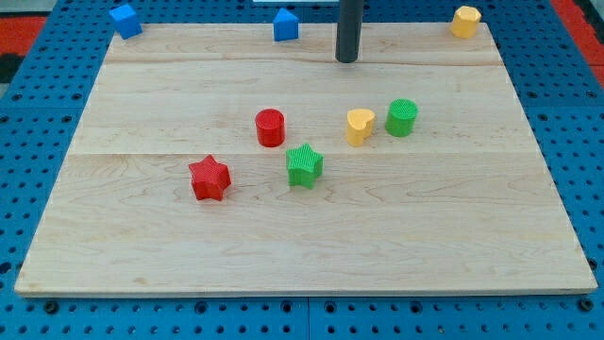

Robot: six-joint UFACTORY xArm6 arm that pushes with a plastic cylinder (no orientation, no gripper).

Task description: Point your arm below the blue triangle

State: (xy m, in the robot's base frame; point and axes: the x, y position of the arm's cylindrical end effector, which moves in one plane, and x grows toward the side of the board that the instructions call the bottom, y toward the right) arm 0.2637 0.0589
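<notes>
The blue triangle (285,25) sits at the worktop's (283,236) top edge, my tip (347,59) just to its right and slightly lower. It looks light, rigid and easily nudged, so I judge approaching beneath it without contact best; there is no claw, only the rod

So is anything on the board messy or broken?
Nothing is broken or tipped. The blue cube, blue triangle and yellow block sit right at the board's top edge, away from the other five in the middle. My tip is right of the blue triangle.
</notes>
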